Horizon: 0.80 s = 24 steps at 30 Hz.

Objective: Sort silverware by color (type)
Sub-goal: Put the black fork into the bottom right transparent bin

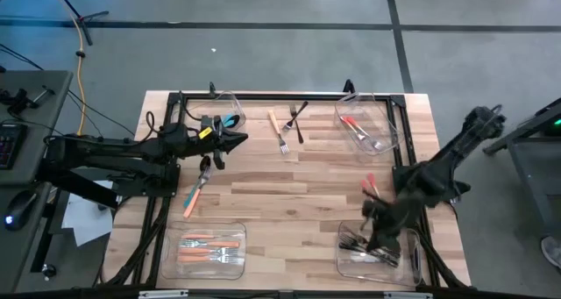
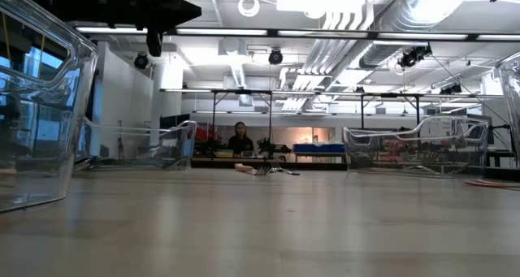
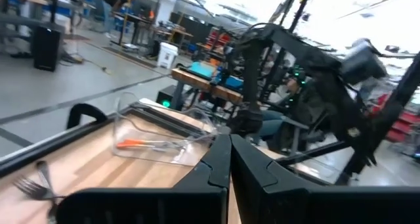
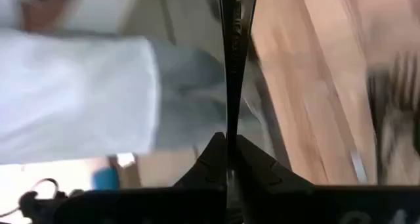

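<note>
Your right gripper [image 4: 228,159] is pinched tight on a thin dark utensil [image 4: 231,60] — it stands edge-on between the fingers in the right wrist view, and whether it is fork or spoon you cannot tell. From above, that gripper hangs over the near-right bin [image 1: 412,266], the one already holding the dark metal pieces [image 1: 364,246], so this looks like a drop of like with like. Two red-orange pieces lie just beside that arm, on bare wood. Across the table, the near-left bin [image 1: 238,235] holds the orange-handled set [image 1: 209,246], and the far-right bin [image 1: 386,115] a red-orange one [image 1: 354,124]. Still loose: an orange-handled utensil [image 1: 195,194] near your left gripper [image 1: 237,140], and forks [image 1: 292,124] at the far middle. The left gripper is closed on nothing, parked by the far-left bin [image 1: 230,97] — waiting, by the look of it.
</note>
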Each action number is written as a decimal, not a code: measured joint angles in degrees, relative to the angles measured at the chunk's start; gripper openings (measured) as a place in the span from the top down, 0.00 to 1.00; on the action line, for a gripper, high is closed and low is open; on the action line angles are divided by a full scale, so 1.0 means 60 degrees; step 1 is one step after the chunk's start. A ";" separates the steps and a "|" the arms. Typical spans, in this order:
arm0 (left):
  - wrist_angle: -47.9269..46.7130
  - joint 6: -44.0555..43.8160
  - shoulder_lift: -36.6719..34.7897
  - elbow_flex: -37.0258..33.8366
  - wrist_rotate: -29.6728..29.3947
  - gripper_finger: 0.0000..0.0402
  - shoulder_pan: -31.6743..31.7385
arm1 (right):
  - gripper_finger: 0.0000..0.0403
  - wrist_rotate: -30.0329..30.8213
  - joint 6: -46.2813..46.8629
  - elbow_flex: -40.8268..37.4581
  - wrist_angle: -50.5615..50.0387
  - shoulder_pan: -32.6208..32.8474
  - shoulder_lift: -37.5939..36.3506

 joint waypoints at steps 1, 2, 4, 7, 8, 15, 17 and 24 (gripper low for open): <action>-0.0003 0.0069 0.0000 0.0000 -0.0045 1.00 0.0000 | 1.00 -0.0004 0.0291 0.0000 -0.0119 0.0287 0.0217; -0.0010 0.0145 0.0000 0.0000 -0.0075 1.00 0.0000 | 1.00 0.0006 0.0554 0.0000 -0.0171 0.0524 0.0413; -0.0018 0.0298 0.0000 0.0000 -0.0106 1.00 0.0000 | 1.00 0.0003 0.0990 0.0000 -0.0206 0.0857 0.0831; -0.0021 0.0388 0.0000 0.0000 -0.0142 1.00 0.0000 | 1.00 0.0009 0.1354 0.0039 -0.0292 0.1062 0.1394; -0.0021 0.0391 0.0000 0.0000 -0.0149 1.00 0.0000 | 1.00 -0.0028 0.1356 0.0105 -0.0300 0.1071 0.1586; -0.0021 0.0393 0.0000 0.0000 -0.0166 1.00 0.0000 | 1.00 -0.1372 0.0163 0.1371 -0.3362 0.1033 0.3379; -0.0021 0.0390 0.0000 0.0000 -0.0166 1.00 0.0000 | 1.00 -0.1434 -0.0221 0.1702 -0.4126 0.1034 0.3829; -0.0036 0.0390 0.0000 0.0000 -0.0164 1.00 0.0000 | 1.00 -0.1298 -0.0401 0.1825 -0.4233 0.1027 0.4802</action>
